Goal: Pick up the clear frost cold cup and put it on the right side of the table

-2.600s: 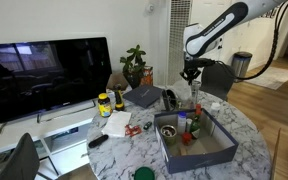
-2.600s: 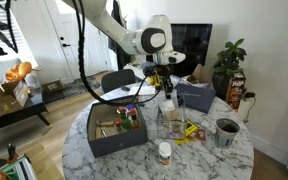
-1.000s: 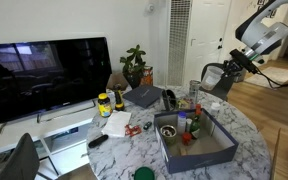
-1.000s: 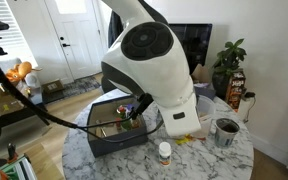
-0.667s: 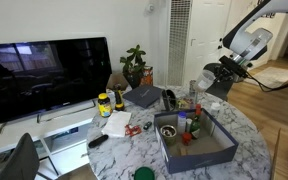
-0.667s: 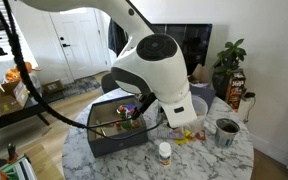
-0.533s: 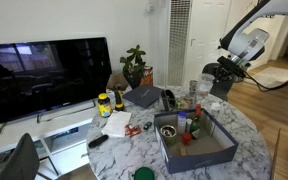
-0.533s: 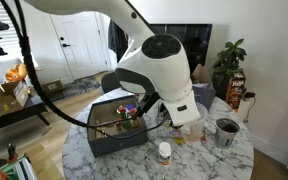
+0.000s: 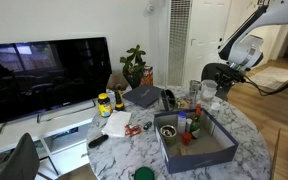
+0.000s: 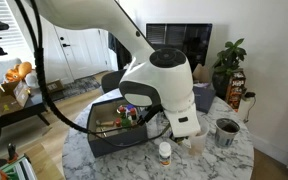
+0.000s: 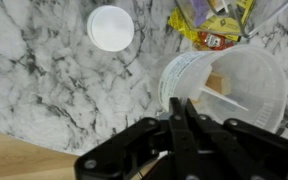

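Note:
The clear frost cold cup is a frosted whitish tumbler seen from above in the wrist view, with the marble table under it. My gripper is shut on the cup's near rim, with the wall pinched between the two fingers. In an exterior view the gripper holds the cup upright at the far right part of the round table. I cannot tell whether the cup's base touches the top. In an exterior view the arm hides the gripper.
A grey open box of small items sits mid-table. A white-capped bottle stands close left of the cup, snack packets beyond it. A metal cup is near. The table edge and wood floor are close.
The arm has carried the cup from above the table's middle out toward its edge and lowered it. In the last half second it moved sideways and slightly downward.

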